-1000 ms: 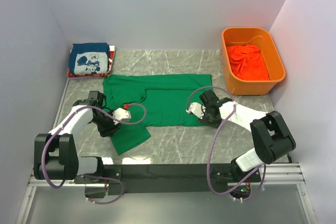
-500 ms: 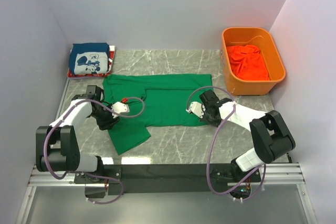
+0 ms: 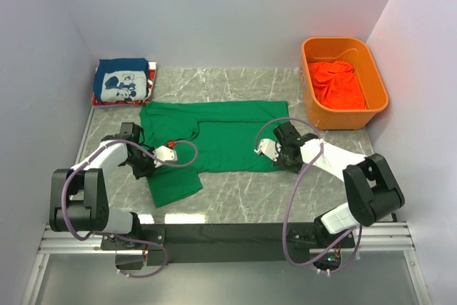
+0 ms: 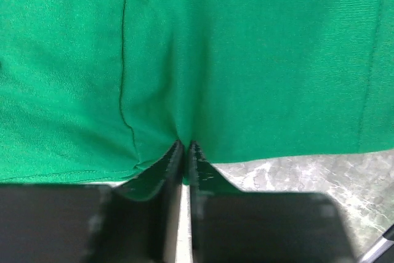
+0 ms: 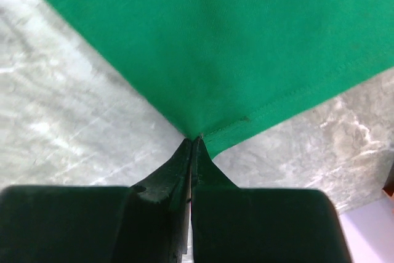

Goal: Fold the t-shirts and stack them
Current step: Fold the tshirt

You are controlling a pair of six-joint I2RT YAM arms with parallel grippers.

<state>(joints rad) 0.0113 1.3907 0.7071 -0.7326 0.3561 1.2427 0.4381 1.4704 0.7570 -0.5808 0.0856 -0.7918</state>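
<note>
Grey marbled tabletop (image 3: 243, 198) runs out from my two bases at the near edge. On it, across the middle, the green t-shirt (image 3: 228, 130) lies spread flat, with one flap reaching back toward me on the left side.

My left gripper (image 4: 184, 151) is low on that left side. Its jaws are pressed almost together, and a small fold of the green cloth is bunched between the tips, just above the near hem, where bare marble shows beside them. A seam runs up the cloth just left of the pinch.

My right gripper (image 5: 192, 141) sits at the shirt's near right corner. Its jaws are closed tight, with the stitched corner of the hem caught between the tips and drawn into a point. Marble shows on both sides of that corner.

Farther back, in the far left corner, the blue t-shirt (image 3: 123, 82) lies folded with its white cartoon print facing up. It rests on the red t-shirt (image 3: 152, 70), of which only the edges show.

At the far right stands the orange bin (image 3: 314, 108), close beside the green cloth. The orange-red t-shirt (image 3: 335, 83) is crumpled inside it.

Pale walls (image 3: 214, 12) close in the left, back and right.
</note>
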